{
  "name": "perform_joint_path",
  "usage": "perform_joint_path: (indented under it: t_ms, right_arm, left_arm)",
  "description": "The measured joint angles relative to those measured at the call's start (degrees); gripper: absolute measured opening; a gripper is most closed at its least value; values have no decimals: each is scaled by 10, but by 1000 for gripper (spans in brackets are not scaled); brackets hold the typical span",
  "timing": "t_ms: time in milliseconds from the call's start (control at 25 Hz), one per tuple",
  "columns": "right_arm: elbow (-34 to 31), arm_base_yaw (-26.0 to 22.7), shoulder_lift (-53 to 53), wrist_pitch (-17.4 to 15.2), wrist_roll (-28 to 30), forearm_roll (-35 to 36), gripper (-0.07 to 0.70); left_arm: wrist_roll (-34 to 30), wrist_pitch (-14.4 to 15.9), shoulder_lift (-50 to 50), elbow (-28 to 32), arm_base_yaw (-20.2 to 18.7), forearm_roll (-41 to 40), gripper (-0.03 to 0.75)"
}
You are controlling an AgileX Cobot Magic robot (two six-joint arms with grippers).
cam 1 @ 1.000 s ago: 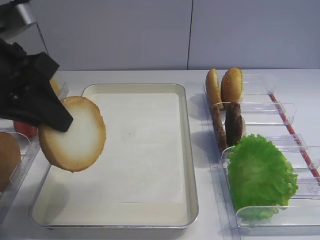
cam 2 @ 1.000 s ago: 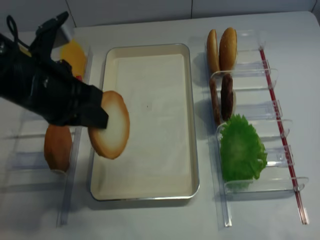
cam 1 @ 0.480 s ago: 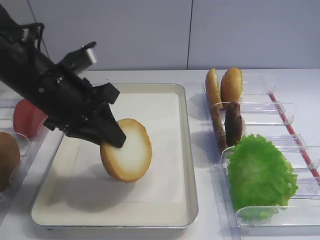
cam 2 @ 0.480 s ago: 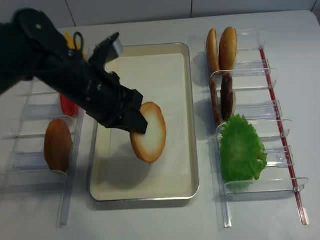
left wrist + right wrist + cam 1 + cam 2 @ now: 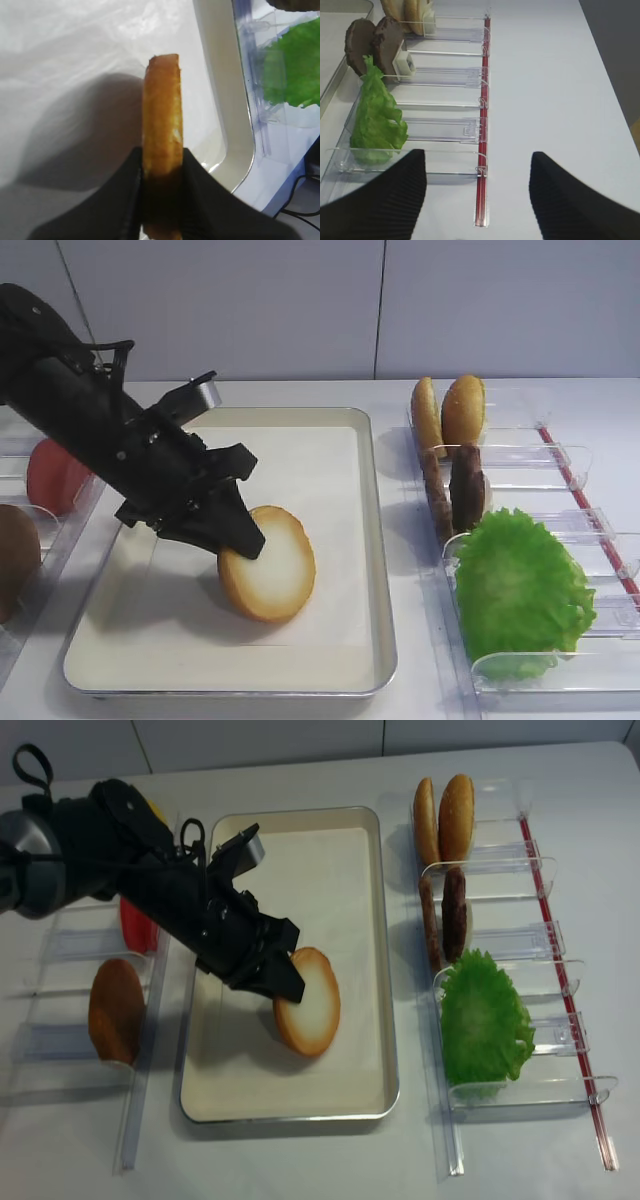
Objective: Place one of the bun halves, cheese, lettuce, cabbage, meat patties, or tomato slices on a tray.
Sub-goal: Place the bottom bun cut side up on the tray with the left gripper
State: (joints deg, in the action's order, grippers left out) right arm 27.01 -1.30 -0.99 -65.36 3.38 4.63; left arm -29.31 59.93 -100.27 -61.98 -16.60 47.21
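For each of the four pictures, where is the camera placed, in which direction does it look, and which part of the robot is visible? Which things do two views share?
Exterior high: in front, tilted down on the tray; left gripper shut on the bun half.
Realsense: overhead, looking nearly straight down; same arm over the tray.
Left wrist: along the fingers pinching the bun half edge-on.
Right wrist: over the table, facing the lettuce rack; open right gripper.
Shared: lettuce and meat patties appear in exterior high, realsense and right wrist.

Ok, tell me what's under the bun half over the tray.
Under the bun half, gripped by the left pincer, lies the tray with its white paper liner. The paper right beneath is hidden.
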Motion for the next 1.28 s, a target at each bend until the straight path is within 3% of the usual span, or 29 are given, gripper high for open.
perform_joint_path:
  t_ms: [280, 520, 720, 960, 1280]
  right_arm:
    - [0, 0, 0, 0, 0, 0, 444]
    - [0, 0, 0, 0, 0, 0, 444]
    - [0, 0, 0, 0, 0, 0, 444]
    - [0, 0, 0, 0, 0, 0, 444]
    - [0, 0, 0, 0, 0, 0, 444]
  left_arm:
    - [-1, -18, -1, 0, 0, -12, 172]
    - [37, -42, -3, -6, 0, -80, 364]
    - [75, -10, -6, -38, 0, -121, 400]
    - [164, 79, -6, -105, 0, -193, 403]
    - [254, 93, 0, -149, 0, -240, 400]
